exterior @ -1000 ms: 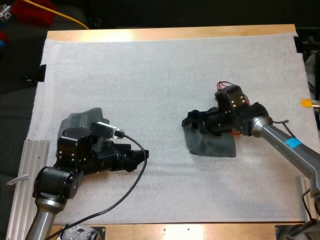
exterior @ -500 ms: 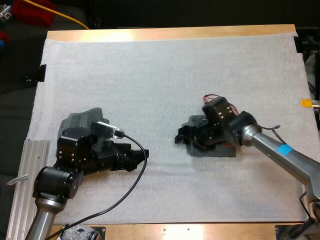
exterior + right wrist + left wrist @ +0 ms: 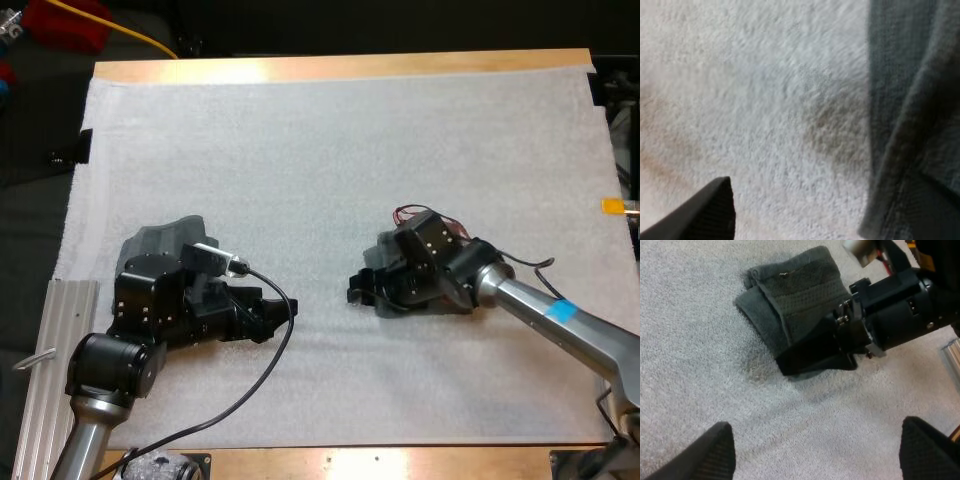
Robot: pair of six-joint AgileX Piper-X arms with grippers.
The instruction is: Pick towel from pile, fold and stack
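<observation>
Right of the mat's middle, the folded towel (image 3: 795, 295) is lying flat on the white mat (image 3: 300, 150), a dark grey-green piece with its layered edges showing along one side. At its left edge the right hand (image 3: 362, 290) is reaching in low, its fingers standing apart and gripping nothing. In the right wrist view one fingertip (image 3: 707, 212) is hanging over bare mat while the towel's folded edge is running along the other side, and in the left wrist view one black finger is lying across the towel's edge. Well apart, toward the mat's left side, the left hand (image 3: 817, 455) is hovering over bare mat, spread wide and holding nothing, pointing toward the folded towel. Just beyond that arm's wrist the crumpled towel (image 3: 160, 240) is sitting in a heap near the mat's left edge. Past the mat the wooden bench (image 3: 340, 68) is showing as a strip along the far side
</observation>
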